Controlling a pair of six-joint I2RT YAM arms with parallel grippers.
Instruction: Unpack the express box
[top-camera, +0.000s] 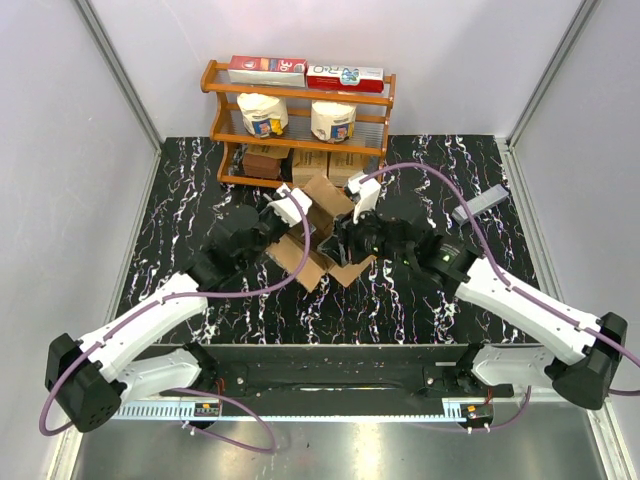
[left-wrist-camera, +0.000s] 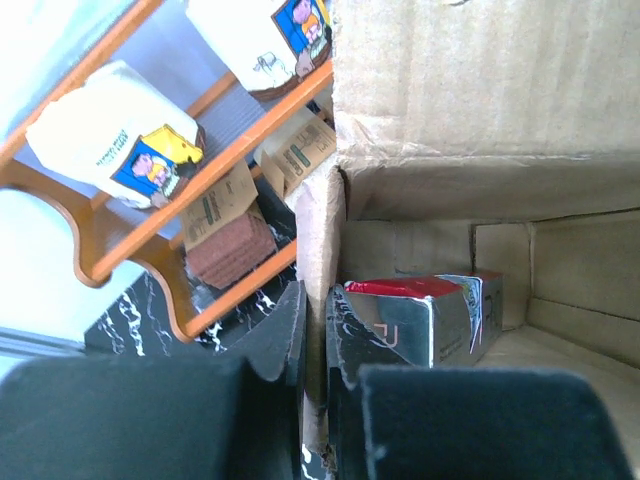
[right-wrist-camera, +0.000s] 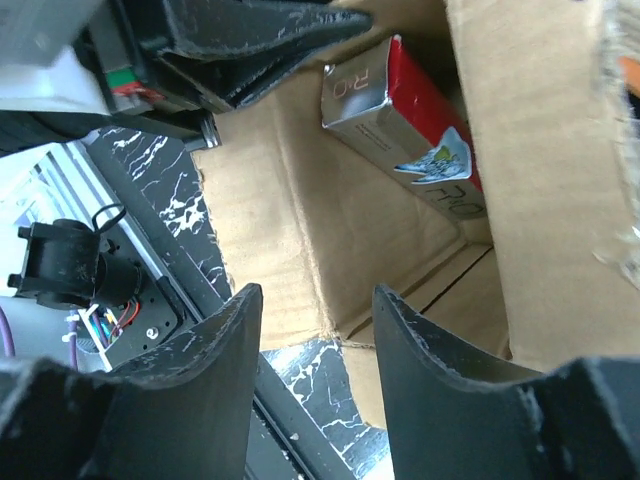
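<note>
The express box (top-camera: 292, 256), a brown cardboard carton, stands open at mid-table with its flaps spread. My left gripper (top-camera: 303, 218) is at its left side. In the left wrist view the left gripper (left-wrist-camera: 315, 296) is shut on the upright cardboard wall (left-wrist-camera: 318, 230). Inside the box lies a red and silver packet (left-wrist-camera: 430, 315), next to the inner finger. My right gripper (top-camera: 338, 236) hovers over the box's right part. Seen from the right wrist, the right gripper (right-wrist-camera: 318, 302) is open over the box's rim, holding nothing, and the packet (right-wrist-camera: 400, 120) lies further in.
A wooden shelf (top-camera: 298, 93) stands at the back, with two red boxes on top, two white printed packages in the middle and small brown cartons (top-camera: 308, 165) at the bottom. A grey flat object (top-camera: 486, 200) lies at the right of the table.
</note>
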